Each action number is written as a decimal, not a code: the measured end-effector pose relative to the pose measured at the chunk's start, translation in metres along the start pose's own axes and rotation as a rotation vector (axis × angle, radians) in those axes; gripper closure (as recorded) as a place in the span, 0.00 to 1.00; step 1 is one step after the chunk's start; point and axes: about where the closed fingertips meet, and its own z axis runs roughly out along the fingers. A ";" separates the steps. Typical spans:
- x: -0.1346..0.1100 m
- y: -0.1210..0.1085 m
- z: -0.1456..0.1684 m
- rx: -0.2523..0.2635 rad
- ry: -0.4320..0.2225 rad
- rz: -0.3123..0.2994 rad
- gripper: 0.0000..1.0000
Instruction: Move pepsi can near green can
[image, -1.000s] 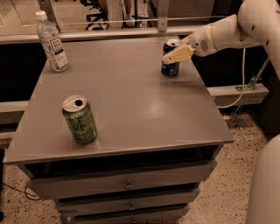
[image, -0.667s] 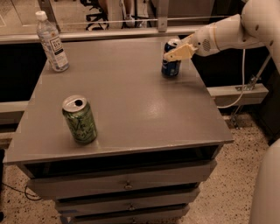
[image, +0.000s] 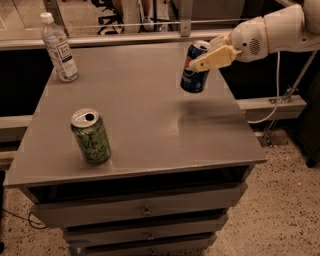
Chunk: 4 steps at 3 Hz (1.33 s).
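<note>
The pepsi can (image: 194, 75), dark blue with the round logo and a silver top, hangs tilted above the right part of the grey table (image: 140, 120), lifted off the surface. My gripper (image: 206, 56) comes in from the right on a white arm and is shut on the can's upper part. The green can (image: 91, 136), with light scribbled markings and an open silver top, stands upright at the table's front left, well apart from the pepsi can.
A clear plastic bottle (image: 59, 48) with a white cap stands at the table's back left corner. Drawers (image: 145, 210) lie under the tabletop. A rail and ledge (image: 125, 35) run behind the table. A cable (image: 272, 100) hangs at the right.
My gripper has lifted the pepsi can off the table's back right and carried it a little left and forward; the can is now tilted. The green can and bottle have not moved.
</note>
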 end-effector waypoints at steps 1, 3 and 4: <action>-0.009 0.073 -0.001 -0.125 -0.027 -0.036 1.00; -0.008 0.179 0.033 -0.285 -0.020 -0.109 1.00; -0.014 0.199 0.055 -0.295 -0.017 -0.154 1.00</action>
